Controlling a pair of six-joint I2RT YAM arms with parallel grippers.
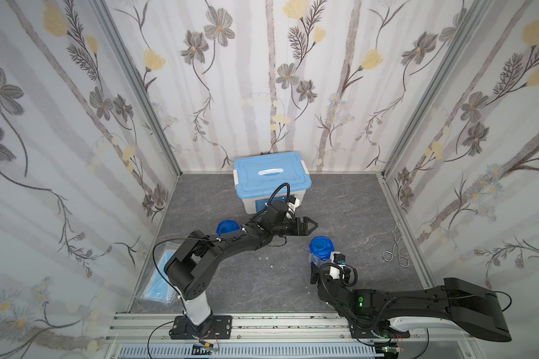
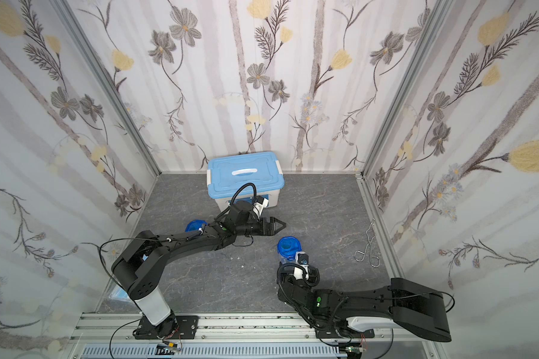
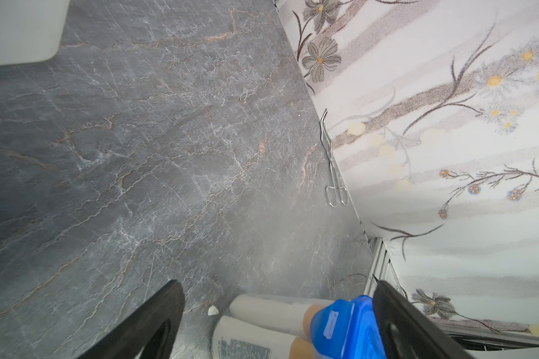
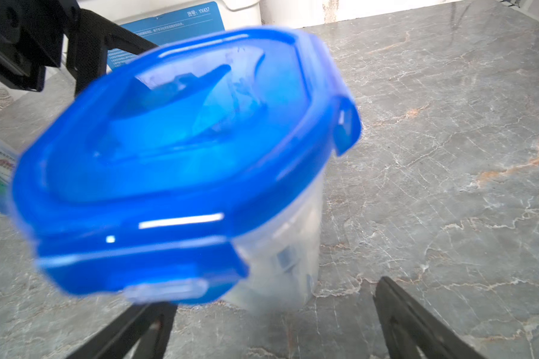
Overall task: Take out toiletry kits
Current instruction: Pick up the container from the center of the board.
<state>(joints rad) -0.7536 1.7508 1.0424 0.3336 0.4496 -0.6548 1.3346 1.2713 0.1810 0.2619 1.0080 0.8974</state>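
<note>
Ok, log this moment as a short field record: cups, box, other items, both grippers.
near cup: translucent plastic cup with round blue tabbed lid, upright, lid on, just ahead of the right gripper
far cup: second blue-lidded cup, partly hidden behind the left arm
box: large white box with light-blue lid, closed, at the back wall
tongs: metal wire tongs, by the right wall
masks: flat clear bag of blue face masks, front left
left gripper: open, empty
right gripper: open, facing the near cup

Both arms are matte black with white lower segments and small green lights. Black cables loop along them, and their grippers are black
</note>
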